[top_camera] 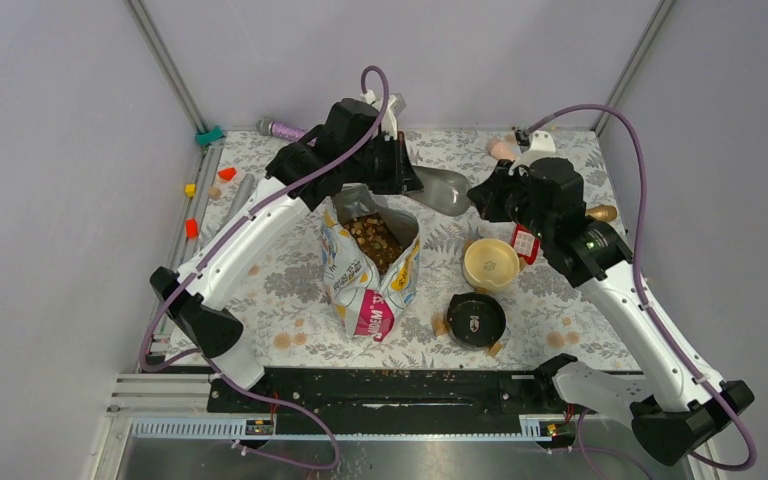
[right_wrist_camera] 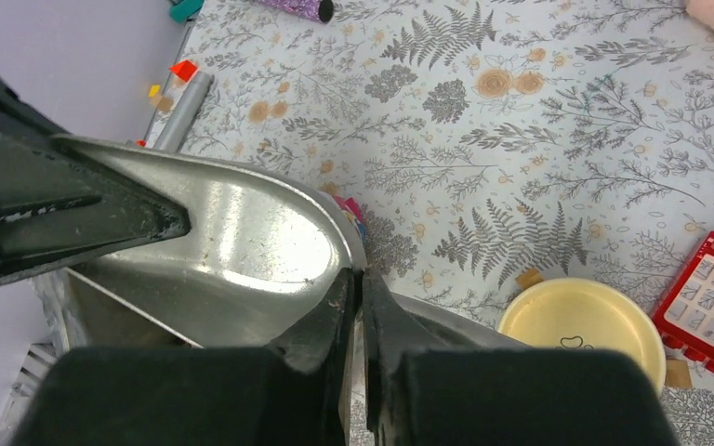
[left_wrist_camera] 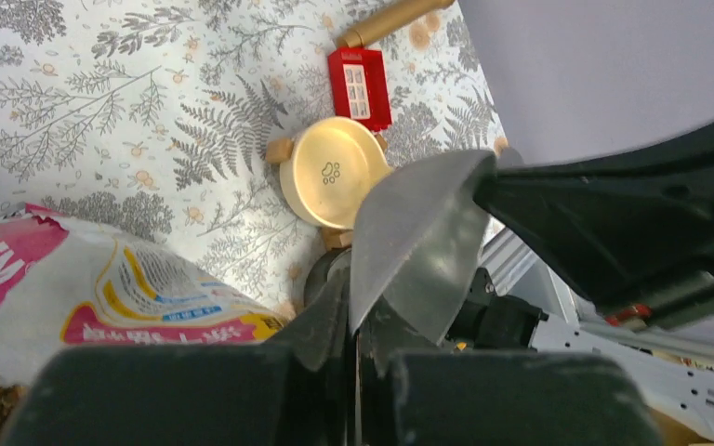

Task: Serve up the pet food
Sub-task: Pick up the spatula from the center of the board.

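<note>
Although the kibble [top_camera: 372, 238] lies exposed in the open bag [top_camera: 358, 285] at table centre, none is seen in the scoop [top_camera: 445, 190], whose bright hollow shows bare in the right wrist view. The scoop hangs just beyond the bag's mouth, held from both ends. The left gripper [top_camera: 407, 168] appears pressed together on its left end, where any handle is hidden by the fingers. The right gripper [right_wrist_camera: 361, 290] is pinched on the pan's rim, its fingers nearly meeting with only the metal edge between them. Judged step: a pass of the scoop between arms, or a regrip, ahead of filling; serving is not yet begun. The cream bowl [top_camera: 490, 263] stands empty just right of the bag, with a black dish [top_camera: 475, 318] nearer the bases and a red block [top_camera: 526, 243] close against the bowl's right side. Risks noted. First, the double hold: if one arm pulls off while the other is clamped, the thin rim could twist out of the right fingers and the scoop drop on bowl or bag. Second, the rim grip is shallow and off-centre, so a loaded scoop held this way would likely tip and spill kibble on the cloth. Third, the bag stands unsupported with a slack mouth, and a scoop driven in sideways could push it over. Fourth, the arms sit close together and could collide on the swing to the bowl.
</note>
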`<action>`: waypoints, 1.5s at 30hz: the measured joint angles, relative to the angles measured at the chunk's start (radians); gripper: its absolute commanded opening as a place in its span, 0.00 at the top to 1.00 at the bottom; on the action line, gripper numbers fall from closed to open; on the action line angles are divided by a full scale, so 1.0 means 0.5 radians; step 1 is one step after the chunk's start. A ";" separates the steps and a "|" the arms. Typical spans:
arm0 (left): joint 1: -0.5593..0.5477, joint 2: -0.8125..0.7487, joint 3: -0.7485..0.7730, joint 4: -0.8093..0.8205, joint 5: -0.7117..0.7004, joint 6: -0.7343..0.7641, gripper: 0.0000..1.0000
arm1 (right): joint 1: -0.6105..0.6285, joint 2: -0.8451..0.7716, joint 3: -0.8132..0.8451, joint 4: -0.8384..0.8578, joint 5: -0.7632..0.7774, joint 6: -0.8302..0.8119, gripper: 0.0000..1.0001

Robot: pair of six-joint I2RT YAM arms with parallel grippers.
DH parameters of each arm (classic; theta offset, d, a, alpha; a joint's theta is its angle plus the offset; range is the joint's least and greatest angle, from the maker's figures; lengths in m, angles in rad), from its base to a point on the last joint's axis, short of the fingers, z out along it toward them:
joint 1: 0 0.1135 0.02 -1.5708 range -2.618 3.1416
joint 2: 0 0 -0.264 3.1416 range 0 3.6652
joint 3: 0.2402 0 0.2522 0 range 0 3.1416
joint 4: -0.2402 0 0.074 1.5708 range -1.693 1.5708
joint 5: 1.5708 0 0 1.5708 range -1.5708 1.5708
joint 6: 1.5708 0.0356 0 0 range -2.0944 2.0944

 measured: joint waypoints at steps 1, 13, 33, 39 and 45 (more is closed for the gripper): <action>0.010 0.005 -0.014 -0.013 0.003 -0.014 1.00 | 0.000 -0.019 -0.002 -0.002 -0.012 -0.002 0.79; -0.024 -0.544 -0.787 0.312 0.062 -0.146 1.00 | 0.011 -0.616 -0.538 0.288 -0.420 0.098 0.00; -0.023 -1.548 -1.596 0.592 -0.069 -0.349 1.00 | 0.015 -0.986 -1.189 1.140 -1.001 1.010 0.03; -0.023 -1.547 -1.602 0.628 -0.050 -0.376 1.00 | 0.016 -0.905 -1.202 1.431 -1.125 1.238 0.09; -0.023 -1.547 -1.603 0.660 -0.024 -0.397 1.00 | 0.017 -0.848 -1.222 1.655 -1.206 1.398 0.19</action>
